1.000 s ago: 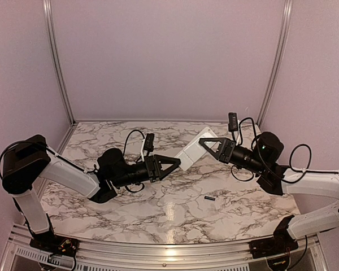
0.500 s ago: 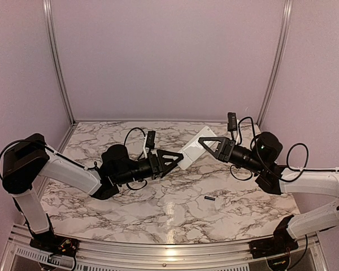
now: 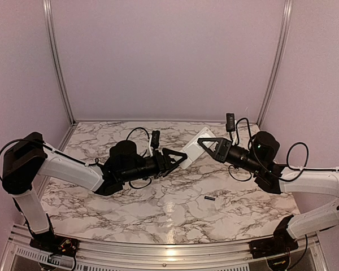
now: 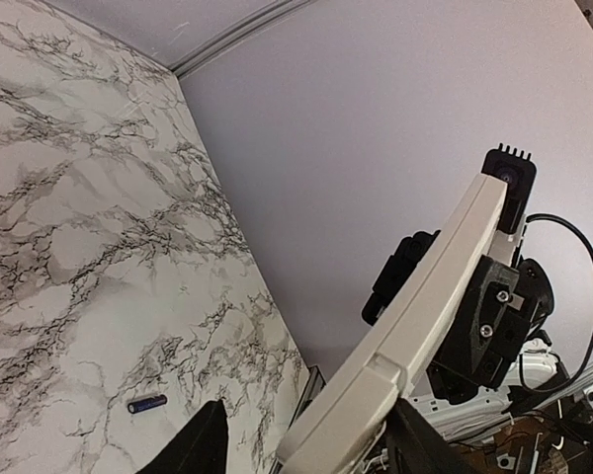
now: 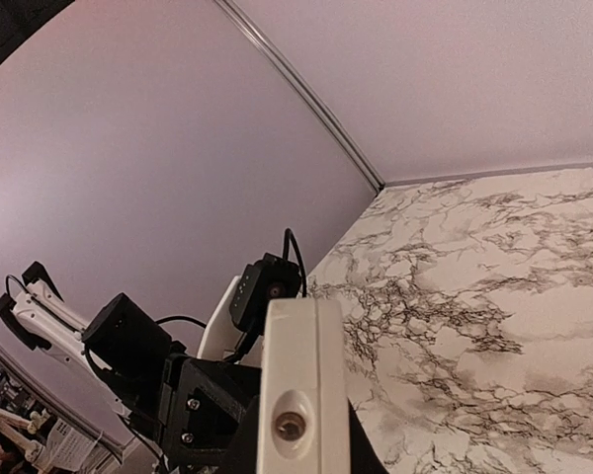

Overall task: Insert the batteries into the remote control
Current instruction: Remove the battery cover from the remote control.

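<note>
The right end effector (image 3: 207, 144) is clamped on the far end of the remote control (image 3: 192, 149), which is held off the surface (image 3: 158, 209) with its long axis slanting from near-left to far-right. The left wrist view shows the left end effector (image 4: 306, 434) spread wide around the near end. One battery (image 4: 146, 403) lies on the surface, well apart.

Evenly, softly lit from overhead, with a lilac-pink cast across every view. One bright glare patch on the glossy grey-veined white marble worktop (image 3: 170, 212) near its front edge; only faint, diffuse shadows elsewhere on it. Slightly bowed at the top view's edges, most plainly along the metal corner posts (image 3: 57, 62). Sharp in the wrist views' backgrounds, a little soft on the slim white plastic remote control (image 5: 301, 365) close to the lens.
</note>
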Controlling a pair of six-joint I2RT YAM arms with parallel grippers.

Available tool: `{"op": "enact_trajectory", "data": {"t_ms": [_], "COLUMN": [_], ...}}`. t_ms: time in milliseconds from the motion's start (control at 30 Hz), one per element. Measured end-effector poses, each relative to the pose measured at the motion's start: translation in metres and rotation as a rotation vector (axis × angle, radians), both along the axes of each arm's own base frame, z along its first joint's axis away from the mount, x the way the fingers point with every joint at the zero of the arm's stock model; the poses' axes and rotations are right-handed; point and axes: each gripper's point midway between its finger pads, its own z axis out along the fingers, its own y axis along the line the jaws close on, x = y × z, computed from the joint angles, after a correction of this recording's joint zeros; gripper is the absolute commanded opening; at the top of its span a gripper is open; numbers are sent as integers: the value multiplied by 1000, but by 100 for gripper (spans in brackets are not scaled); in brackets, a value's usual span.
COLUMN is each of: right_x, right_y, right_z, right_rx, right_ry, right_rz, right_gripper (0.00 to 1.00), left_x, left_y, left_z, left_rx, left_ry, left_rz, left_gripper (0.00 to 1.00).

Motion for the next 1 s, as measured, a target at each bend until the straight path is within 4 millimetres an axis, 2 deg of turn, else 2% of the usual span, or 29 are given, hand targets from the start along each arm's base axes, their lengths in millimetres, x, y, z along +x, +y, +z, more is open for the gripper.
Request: {"op": "enact_trajectory", "data": {"t_ms": [100,433,1000], "right_x": [1,2,8], "right_y": [0,0,-4], "right_z": [-5,-19,-20], "right_rx": [-21,-75,-100], "right_ry": [6,20,-4], "right_rz": [-7,-20,-61], "right_gripper": [0,0,0], "left_x": [0,0,1], "left_y": [0,0,2], "left_z": [-4,-18,-17], "left_rx": [8,2,14], "left_ry": [16,86,44], "left_rz": [3,-1,-6], "left_gripper": [46,44,44]}}
